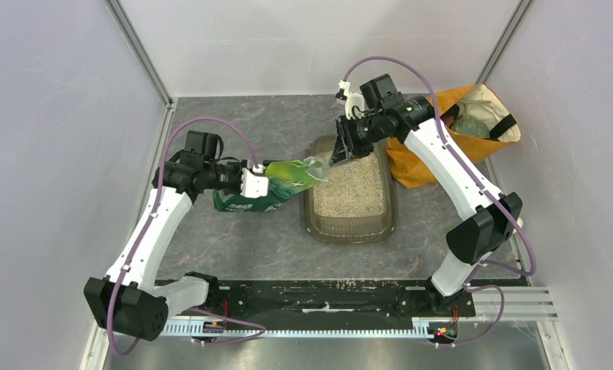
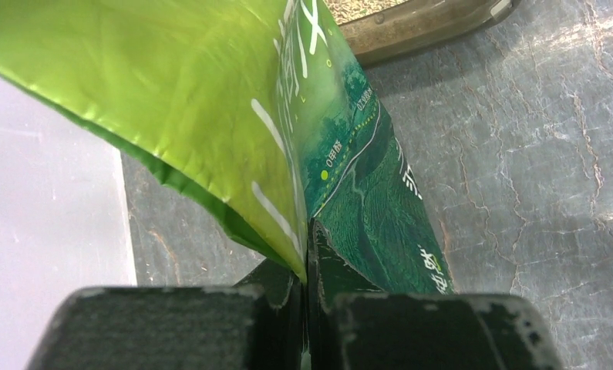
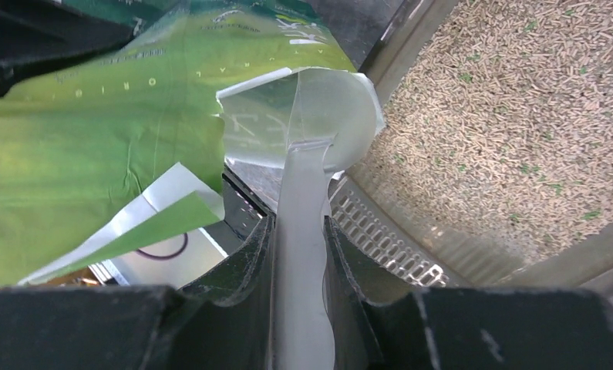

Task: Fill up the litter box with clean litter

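The dark grey-brown litter box lies in the middle of the table, holding pale beige litter with green specks; the litter also shows in the right wrist view. A glossy green pouch hangs tilted between the arms, its open silver-lined mouth at the box's far-left rim. My left gripper is shut on the pouch's side edge, partway along it. My right gripper is shut on the handle of a clear scoop. The box rim shows in the left wrist view.
An orange cloth bag with a white lining stands to the right of the litter box, under my right arm. Grey walls close in on the left, back and right. A black rail runs along the near edge.
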`<action>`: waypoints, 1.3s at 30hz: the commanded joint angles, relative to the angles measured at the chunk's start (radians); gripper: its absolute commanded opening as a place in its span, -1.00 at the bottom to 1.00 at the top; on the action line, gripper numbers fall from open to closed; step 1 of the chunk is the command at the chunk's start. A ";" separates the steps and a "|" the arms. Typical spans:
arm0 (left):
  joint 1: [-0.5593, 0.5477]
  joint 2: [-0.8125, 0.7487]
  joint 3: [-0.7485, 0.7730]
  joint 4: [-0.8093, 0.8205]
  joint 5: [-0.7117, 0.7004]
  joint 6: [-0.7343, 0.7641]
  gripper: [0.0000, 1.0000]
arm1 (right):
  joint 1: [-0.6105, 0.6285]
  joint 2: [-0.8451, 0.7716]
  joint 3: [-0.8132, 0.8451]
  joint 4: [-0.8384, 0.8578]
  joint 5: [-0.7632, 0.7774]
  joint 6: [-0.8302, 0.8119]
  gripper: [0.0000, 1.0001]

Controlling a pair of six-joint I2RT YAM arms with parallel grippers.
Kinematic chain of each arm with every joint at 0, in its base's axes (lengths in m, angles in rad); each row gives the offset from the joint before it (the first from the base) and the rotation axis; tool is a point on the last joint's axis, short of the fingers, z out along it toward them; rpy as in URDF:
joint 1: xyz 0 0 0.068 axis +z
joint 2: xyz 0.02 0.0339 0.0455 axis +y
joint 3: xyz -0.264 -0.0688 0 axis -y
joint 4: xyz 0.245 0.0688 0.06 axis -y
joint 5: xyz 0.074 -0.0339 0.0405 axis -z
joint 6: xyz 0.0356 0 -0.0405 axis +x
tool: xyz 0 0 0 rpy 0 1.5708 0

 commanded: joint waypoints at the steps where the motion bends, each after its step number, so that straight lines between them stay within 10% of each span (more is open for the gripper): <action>1: -0.013 -0.076 0.024 0.074 0.081 0.026 -0.96 | 0.021 0.023 0.041 0.062 0.091 0.145 -1.00; 22: -0.071 -0.109 0.034 0.075 0.102 0.018 -0.96 | 0.197 0.199 0.081 0.084 0.145 0.278 -1.00; 39: -0.091 -0.158 -0.063 0.239 0.055 -0.113 -0.96 | 0.210 0.219 -0.077 0.549 -0.311 0.482 -1.00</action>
